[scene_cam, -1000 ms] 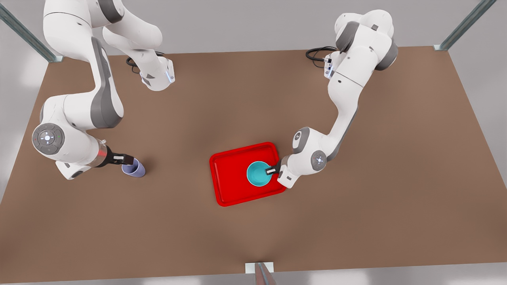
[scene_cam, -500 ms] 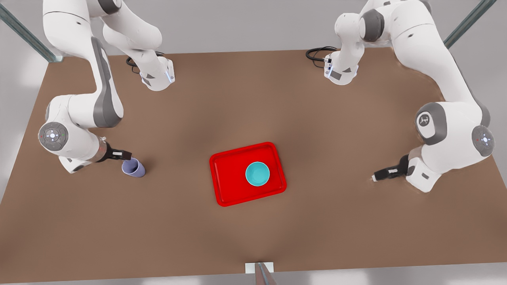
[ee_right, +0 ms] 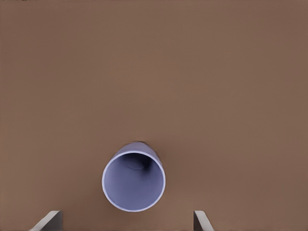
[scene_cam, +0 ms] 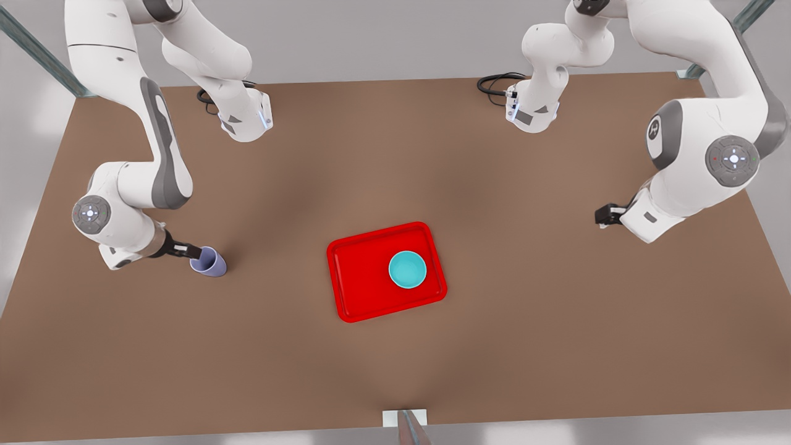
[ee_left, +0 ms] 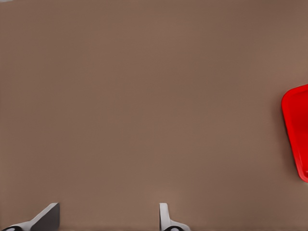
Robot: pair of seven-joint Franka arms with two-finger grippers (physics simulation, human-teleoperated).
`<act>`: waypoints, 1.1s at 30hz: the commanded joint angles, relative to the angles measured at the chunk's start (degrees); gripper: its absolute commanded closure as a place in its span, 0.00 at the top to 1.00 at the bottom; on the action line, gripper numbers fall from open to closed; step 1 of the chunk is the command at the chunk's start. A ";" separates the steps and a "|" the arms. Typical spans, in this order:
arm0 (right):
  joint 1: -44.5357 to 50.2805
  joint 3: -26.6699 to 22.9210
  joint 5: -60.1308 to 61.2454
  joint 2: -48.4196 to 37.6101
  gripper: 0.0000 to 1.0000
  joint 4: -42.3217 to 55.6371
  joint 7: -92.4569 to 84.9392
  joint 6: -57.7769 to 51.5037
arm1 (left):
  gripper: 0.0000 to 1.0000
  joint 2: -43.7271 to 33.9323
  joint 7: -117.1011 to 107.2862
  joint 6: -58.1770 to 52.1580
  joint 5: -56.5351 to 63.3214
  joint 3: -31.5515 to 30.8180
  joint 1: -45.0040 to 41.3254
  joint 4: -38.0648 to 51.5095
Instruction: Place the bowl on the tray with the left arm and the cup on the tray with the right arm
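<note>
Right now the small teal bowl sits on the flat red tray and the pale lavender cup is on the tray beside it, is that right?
Not quite. The small teal bowl does sit on the flat red tray, but the pale lavender cup stands on the brown table, far toward the front view's left. The right gripper is at its rim, as the front view shows.

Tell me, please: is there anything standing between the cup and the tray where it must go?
Nothing visible: bare table lies between the cup and the tray. The bowl fills the tray's far side; the near half is free.
</note>
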 commanded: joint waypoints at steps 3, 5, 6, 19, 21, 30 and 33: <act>-0.64 0.00 0.00 1.00 1.00 0.00 -0.09 1.12 | 1.00 0.00 -0.02 -0.02 0.39 0.00 -0.20 0.00; -1.08 0.00 0.00 1.36 1.00 0.00 -0.09 1.12 | 1.00 0.00 -0.02 -0.02 0.39 0.00 -0.20 0.00; -1.17 0.00 0.00 1.62 1.00 0.00 -0.09 1.12 | 1.00 0.00 -0.02 -0.02 0.39 0.00 -0.20 0.00; -1.16 0.00 0.18 5.13 1.00 -0.35 0.62 2.96 | 1.00 0.00 -0.02 -0.10 0.30 0.00 -0.20 -0.09; -1.25 0.00 -0.18 5.93 1.00 -0.35 0.53 3.23 | 1.00 0.08 -0.02 -0.10 0.30 0.00 -0.20 -0.09; -2.75 -0.09 -0.44 9.71 1.00 -0.35 -0.26 6.04 | 1.00 0.08 -0.02 -0.19 0.30 0.00 -0.11 -0.17; -2.84 -0.09 -0.44 9.97 1.00 -0.35 -0.26 6.13 | 1.00 0.08 -0.02 -0.19 0.30 0.00 -0.11 -0.26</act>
